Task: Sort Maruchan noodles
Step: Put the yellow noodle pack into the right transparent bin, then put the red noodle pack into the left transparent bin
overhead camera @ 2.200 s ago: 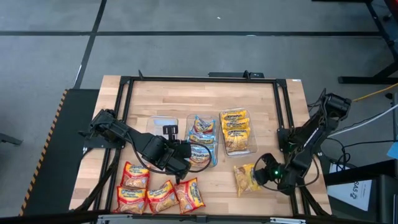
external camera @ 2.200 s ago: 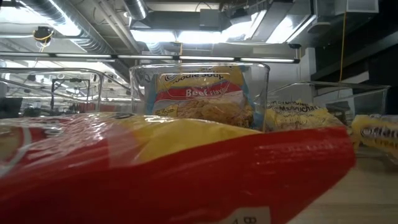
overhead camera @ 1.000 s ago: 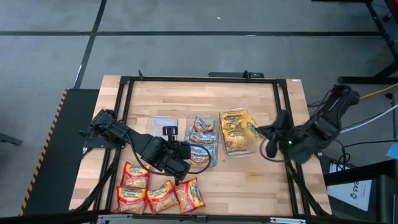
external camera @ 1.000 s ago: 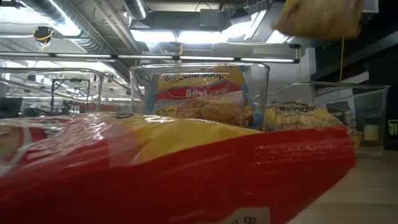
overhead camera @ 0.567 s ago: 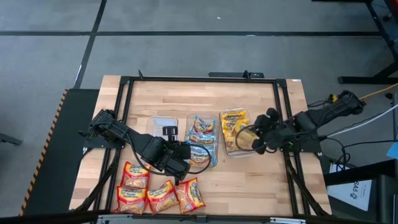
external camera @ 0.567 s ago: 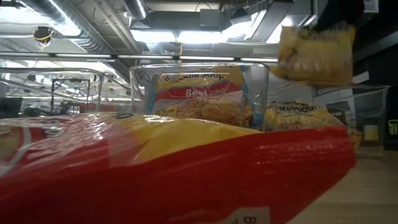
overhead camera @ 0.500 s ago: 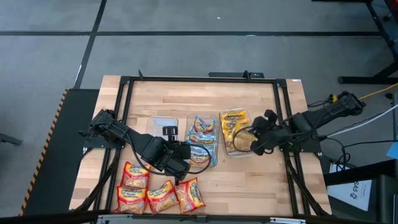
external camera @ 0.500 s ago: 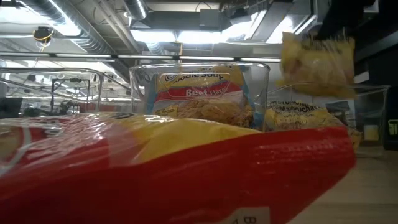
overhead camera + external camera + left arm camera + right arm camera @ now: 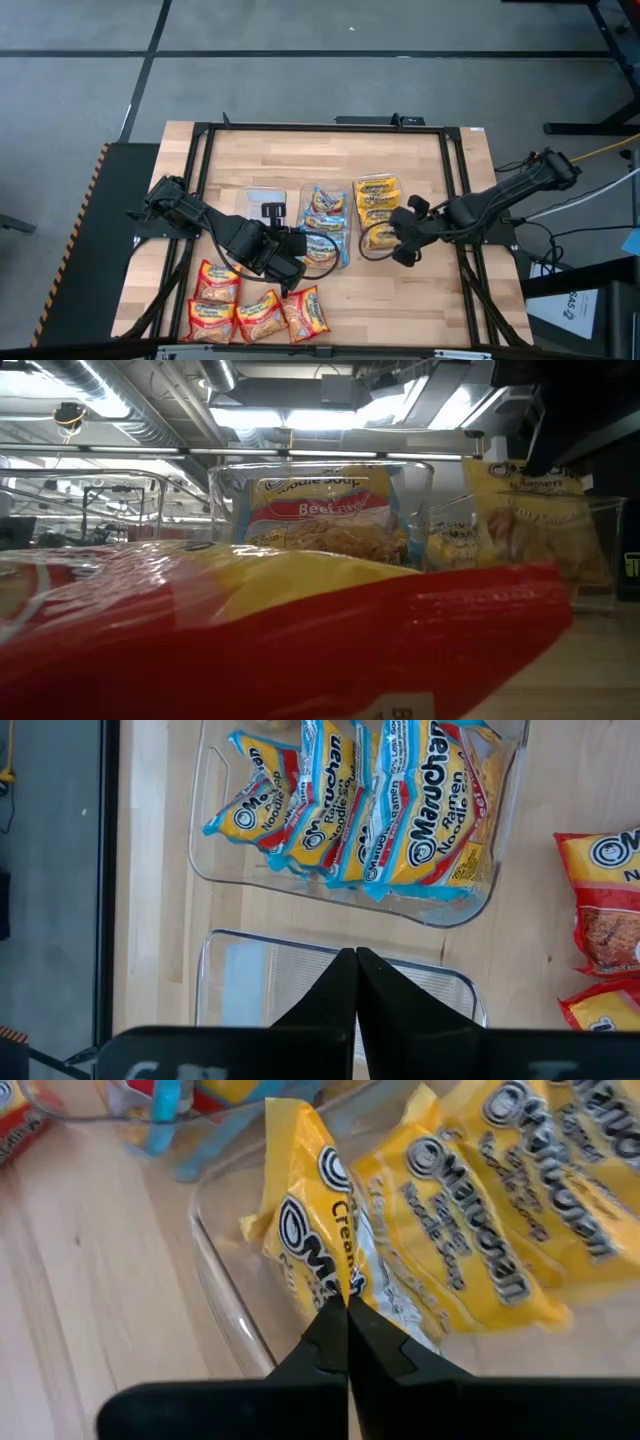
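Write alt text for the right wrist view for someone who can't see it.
The right gripper, shut on a yellow noodle packet, holds it inside a clear tub beside more yellow packets. Bare wooden table lies alongside.

1. A red-and-yellow noodle packet (image 9: 280, 640) lay right in front of the lens and filled the lower half of the low view.
2. Behind it stood a clear tub (image 9: 320, 510) holding an upright blue-trimmed packet (image 9: 320, 515) marked "Beef".
3. To the right, a second clear tub (image 9: 600, 550) held yellow packets (image 9: 455, 545), with one yellow packet (image 9: 535, 525) standing tall inside it.
4. A dark shape crossed the upper right corner, just above that tall packet; what it was could not be told.
5. Ceiling ducts and lights showed overhead.
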